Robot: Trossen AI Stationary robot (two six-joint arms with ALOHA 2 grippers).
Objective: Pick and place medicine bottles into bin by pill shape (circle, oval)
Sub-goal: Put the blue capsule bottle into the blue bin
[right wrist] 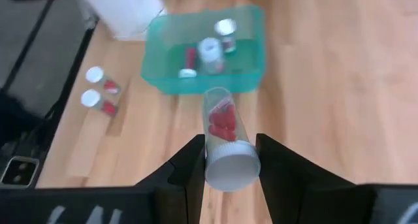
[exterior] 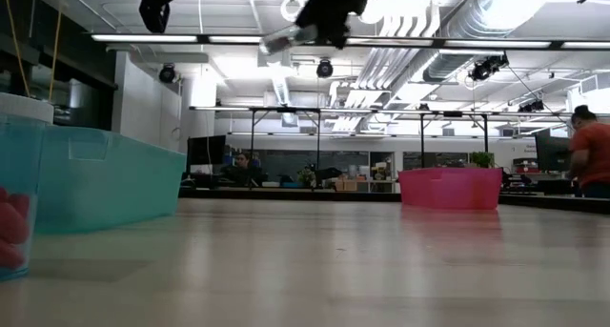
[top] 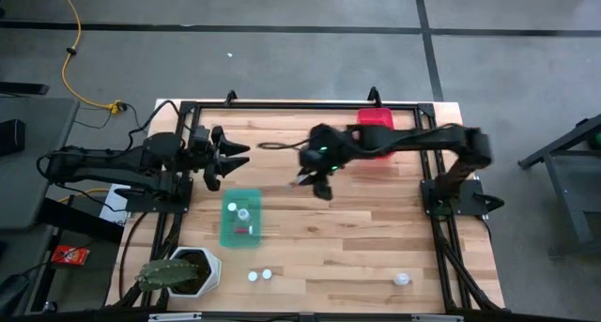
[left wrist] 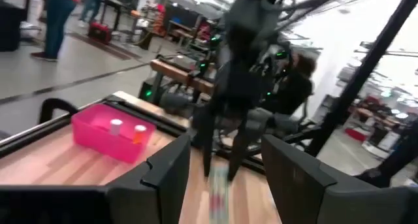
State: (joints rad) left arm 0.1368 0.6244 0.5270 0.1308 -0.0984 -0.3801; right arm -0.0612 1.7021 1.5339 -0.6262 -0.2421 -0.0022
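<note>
Hovering: right hand (right wrist: 225,162) | grips bottle (right wrist: 225,145) | above table, near green bin (right wrist: 251,67)

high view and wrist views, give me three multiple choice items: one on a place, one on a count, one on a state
1. Where is the pink bin?
A. far edge of the table
B. beside the plant pot
C. on the floor

2. How many bottles lie on the bare wood beside the green bin?
A. none
B. two
C. five

3. What is the right pincer doing?
A. hanging open and empty
B. holding a bottle of red pills
C. gripping the green bin

Answers:
1 A, it sits against the far frame.
2 B, a capped pair lies there.
3 B, the bottle sits between its fingers.
</note>
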